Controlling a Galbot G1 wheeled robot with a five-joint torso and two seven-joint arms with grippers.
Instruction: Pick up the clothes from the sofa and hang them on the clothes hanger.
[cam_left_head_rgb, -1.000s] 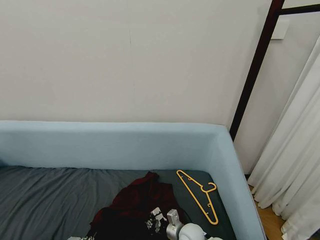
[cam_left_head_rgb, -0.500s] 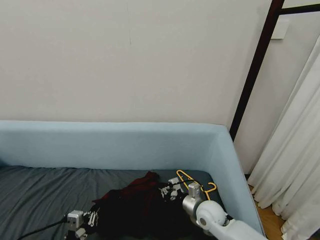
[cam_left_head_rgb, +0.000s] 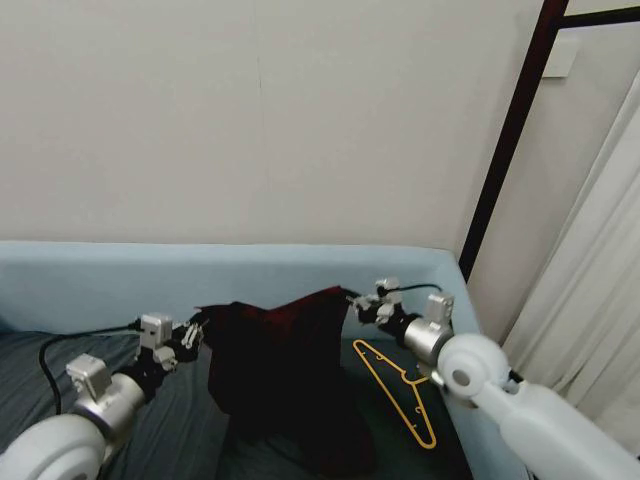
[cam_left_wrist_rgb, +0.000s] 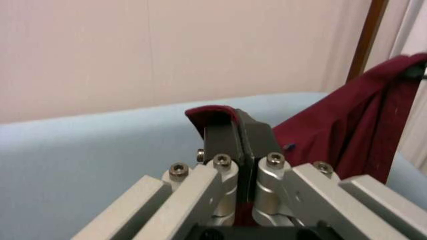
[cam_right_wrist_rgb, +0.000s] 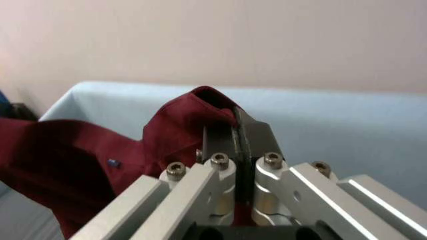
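Between the two claws, up above the seat, hangs the red shirt (cam_left_head_rgb: 290, 380), spread wide like a flag. The left claw (cam_left_head_rgb: 193, 333) is clenched on one top corner & the right claw (cam_left_head_rgb: 360, 303) is clenched on the other. In each wrist view a bit of red cloth is squeezed tight btw. the black tips. I think they hold it by two corners so it opens flat & does not bunch up, which should make it easier to get onto a hanger. The bottom of the shirt droops low toward the seat; can't tell if it touches. Just under the right claw, a bit to its outer side, the yellow hanger (cam_left_head_rgb: 395, 385) lies flat on the seat w/ nothing touching it, prob. waiting for the shirt. Behind both claws runs the back of the pale blue sofa (cam_left_head_rgb: 250, 265). Farther off past the right claw, well apart, a dark pole (cam_left_head_rgb: 505, 150) stands by a white curtain (cam_left_head_rgb: 590, 330); it may be the rack.
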